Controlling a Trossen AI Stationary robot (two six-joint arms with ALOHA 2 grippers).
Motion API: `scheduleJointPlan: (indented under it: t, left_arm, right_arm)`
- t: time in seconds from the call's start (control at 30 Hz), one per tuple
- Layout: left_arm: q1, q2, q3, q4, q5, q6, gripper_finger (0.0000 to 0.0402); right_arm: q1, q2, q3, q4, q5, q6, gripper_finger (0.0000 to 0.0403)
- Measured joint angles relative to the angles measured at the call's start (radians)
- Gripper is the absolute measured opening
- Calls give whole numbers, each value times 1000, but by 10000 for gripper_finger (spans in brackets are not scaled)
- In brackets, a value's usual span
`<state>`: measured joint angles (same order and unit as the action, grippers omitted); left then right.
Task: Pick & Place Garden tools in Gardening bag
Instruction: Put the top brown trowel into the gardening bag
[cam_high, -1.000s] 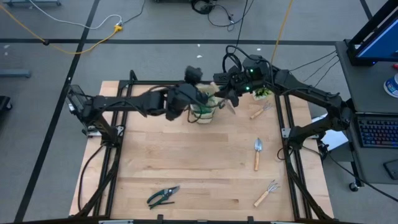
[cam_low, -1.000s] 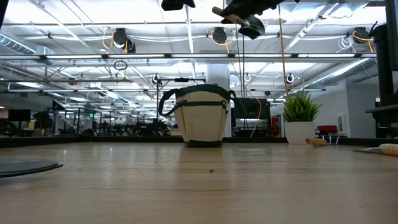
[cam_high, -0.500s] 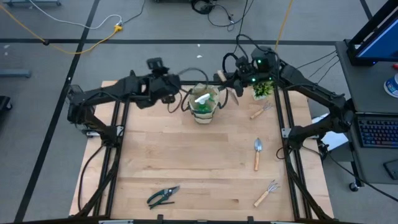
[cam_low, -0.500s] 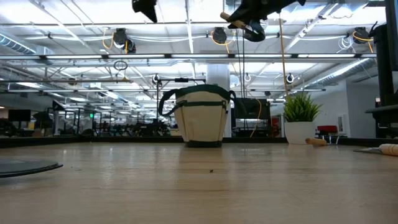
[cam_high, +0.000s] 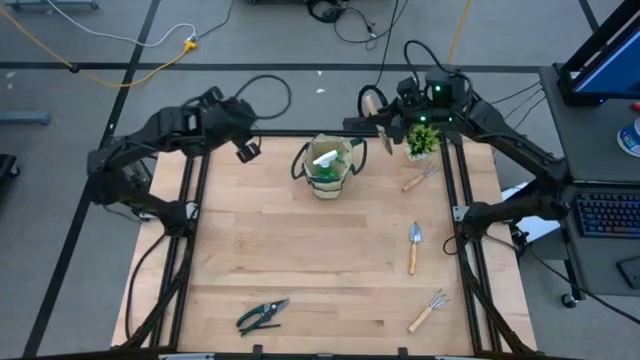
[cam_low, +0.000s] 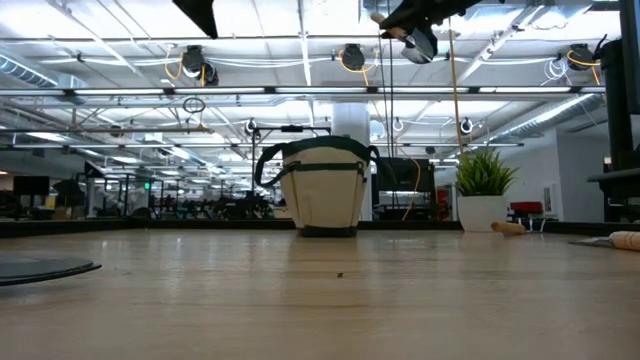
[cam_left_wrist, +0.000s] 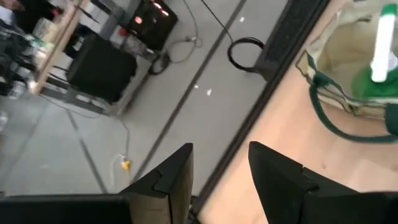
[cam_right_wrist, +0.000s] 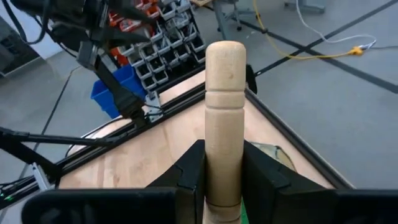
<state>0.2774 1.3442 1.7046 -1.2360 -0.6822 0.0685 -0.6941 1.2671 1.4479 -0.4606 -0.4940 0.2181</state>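
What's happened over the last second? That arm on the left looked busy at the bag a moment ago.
The left pincer has pulled back from the gardening bag toward the table's left edge, open and empty. The green spray bottle now sits in the bag. The right pincer drifted slightly away, still gripping a wooden-handled trowel. Shears, hand rake, second trowel and potted plant haven't moved.

**Bright overhead light, soft wrist views**

Ceiling strip lights (cam_low: 300, 40) flood the low view with glare and wash the upper area near white. The wooden table (cam_high: 300, 260) is evenly lit from above, with only faint shadows. The left wrist view is blurred in the background. In the right wrist view the near wooden handle (cam_right_wrist: 225, 118) is sharp and the background soft.
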Motion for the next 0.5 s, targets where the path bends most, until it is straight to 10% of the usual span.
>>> scheduleJointPlan:
  t: [0.5]
  left_arm:
    - [54,-350,-433,315,170,-62,161]
  right_arm:
    - [-47,-19,0,58,0,-4,62]
